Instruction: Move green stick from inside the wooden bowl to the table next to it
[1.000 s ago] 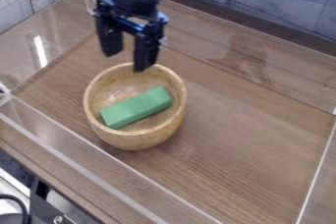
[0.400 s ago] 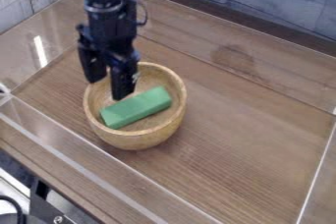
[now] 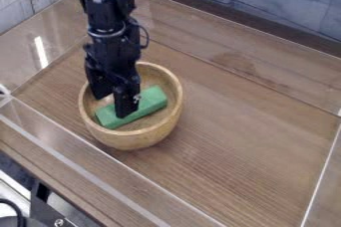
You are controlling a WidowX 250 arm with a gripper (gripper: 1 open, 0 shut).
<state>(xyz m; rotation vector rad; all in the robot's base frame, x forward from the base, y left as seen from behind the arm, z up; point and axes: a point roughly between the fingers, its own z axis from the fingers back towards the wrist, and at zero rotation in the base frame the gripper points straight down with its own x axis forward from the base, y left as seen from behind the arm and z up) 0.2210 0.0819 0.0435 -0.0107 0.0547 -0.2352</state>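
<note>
The green stick (image 3: 151, 102) lies flat inside the wooden bowl (image 3: 160, 131), which sits on the table (image 3: 253, 121) toward the left. My black gripper (image 3: 114, 102) reaches down into the bowl from above, open, with its fingers straddling the stick's left half. The arm hides the middle of the stick; its left end (image 3: 104, 118) shows below the fingers. Whether the fingers touch the stick cannot be told.
Low clear acrylic walls (image 3: 80, 151) edge the table on the front and left. A further clear wall runs along the right side (image 3: 320, 186). Bare wood-grain tabletop lies to the right of the bowl.
The gripper has moved forward and down from behind the bowl's far rim into the bowl, over the stick. It stayed open. The bowl and stick have shifted slightly to the left.
</note>
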